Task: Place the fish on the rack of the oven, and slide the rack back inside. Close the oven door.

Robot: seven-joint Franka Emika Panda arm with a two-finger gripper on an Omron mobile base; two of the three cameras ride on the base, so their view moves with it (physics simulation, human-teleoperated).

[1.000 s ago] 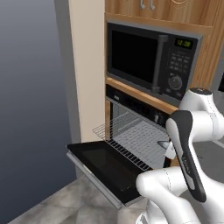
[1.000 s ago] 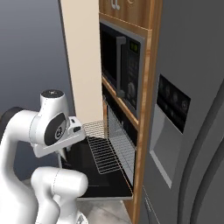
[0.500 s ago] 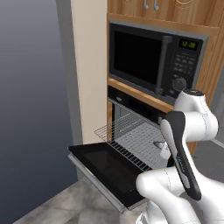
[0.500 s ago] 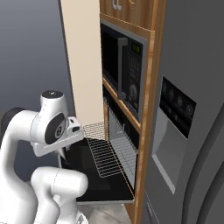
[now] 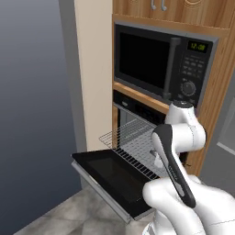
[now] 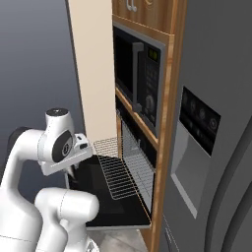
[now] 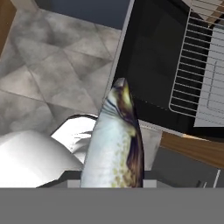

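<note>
Black oven door (image 5: 114,172) lies dropped open at left, the rack (image 5: 133,142) pulled out over it. Your hand (image 7: 113,183) is clamped on the fish (image 7: 114,148), carrying it near the door's edge; next, lower it onto the wires. Hand view shows the fish.
</note>
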